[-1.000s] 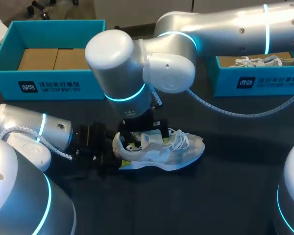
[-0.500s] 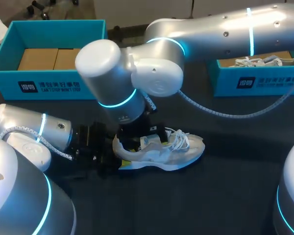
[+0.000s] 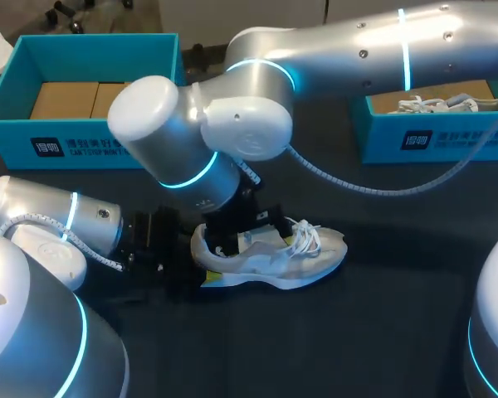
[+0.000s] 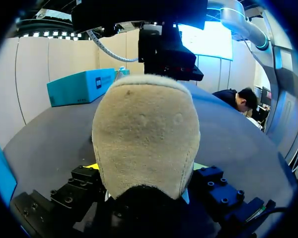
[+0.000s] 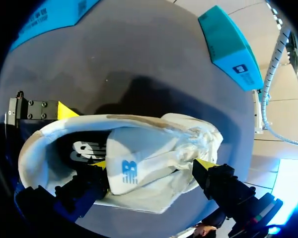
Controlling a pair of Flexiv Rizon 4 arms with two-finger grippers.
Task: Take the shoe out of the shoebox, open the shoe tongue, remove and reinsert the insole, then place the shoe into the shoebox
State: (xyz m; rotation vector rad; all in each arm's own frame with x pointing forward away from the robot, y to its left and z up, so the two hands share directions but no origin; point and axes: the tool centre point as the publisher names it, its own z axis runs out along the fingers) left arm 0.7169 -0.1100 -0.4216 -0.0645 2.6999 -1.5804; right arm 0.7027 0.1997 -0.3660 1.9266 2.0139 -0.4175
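The left gripper (image 4: 148,183) is clenched on the beige suede heel of the white mesh sneaker (image 3: 290,261), pinning it sole-down on the dark table (image 3: 382,332). The right gripper (image 5: 152,163) comes down over the shoe's mouth with its fingers spread. The white padded tongue with a blue logo (image 5: 129,171) lies between them, and nothing shows them pinching it, so I read this gripper as released.

Inside the mouth the black insole with a white logo (image 5: 82,148) lies flat in place. Beyond the shoe, the open teal cardboard shoebox (image 3: 158,145) holds only brown card inserts. A second teal box (image 3: 473,141) sits well apart to the right.

As I judge it, the shoe is out of its box and the tongue is being worked open. The insole has yet to be pulled and refitted, and the shoe reboxed.
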